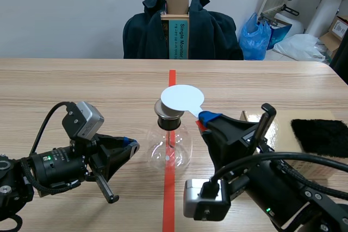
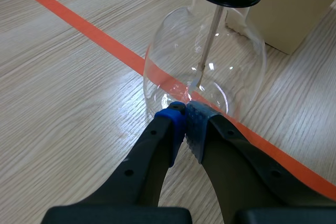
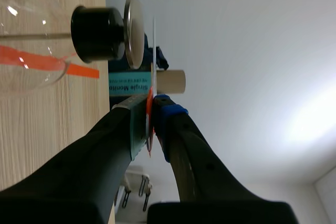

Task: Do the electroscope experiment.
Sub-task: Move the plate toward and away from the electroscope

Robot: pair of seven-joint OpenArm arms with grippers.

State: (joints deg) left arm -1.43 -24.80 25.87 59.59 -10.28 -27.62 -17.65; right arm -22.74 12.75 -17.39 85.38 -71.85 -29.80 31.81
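The charging step seems in hand: a white disc (image 1: 182,99) is pinched by the right gripper (image 1: 204,117) just over the flask (image 1: 179,153), mid-table. The left gripper (image 2: 185,115) is pressed together, empty, beside it. Gentle contact with the metal cap (image 3: 134,32) is needed next.

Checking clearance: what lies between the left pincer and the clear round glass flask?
Nothing: the left wrist view shows the shut left pincer right at the base of the clear round glass flask.
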